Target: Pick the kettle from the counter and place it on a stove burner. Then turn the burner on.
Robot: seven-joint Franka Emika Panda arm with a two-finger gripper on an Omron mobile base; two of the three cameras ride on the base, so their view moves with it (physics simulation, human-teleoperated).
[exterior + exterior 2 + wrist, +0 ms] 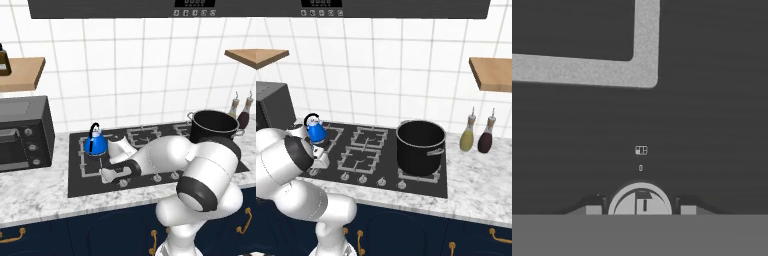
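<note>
One kettle [95,144] on left burner grate [90,162] | pincer [640,206] straddles knob [640,201], grip unclear

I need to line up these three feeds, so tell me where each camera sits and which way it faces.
Left base view: behind the arm's left, looking down at the cooktop; white arm lower right.
Right base view: behind its right; arm lower left.
Hand view: on the hand, close above a stove knob between the gripper fingertips.
Both base views share the kettle on its grate and the black pot.
</note>
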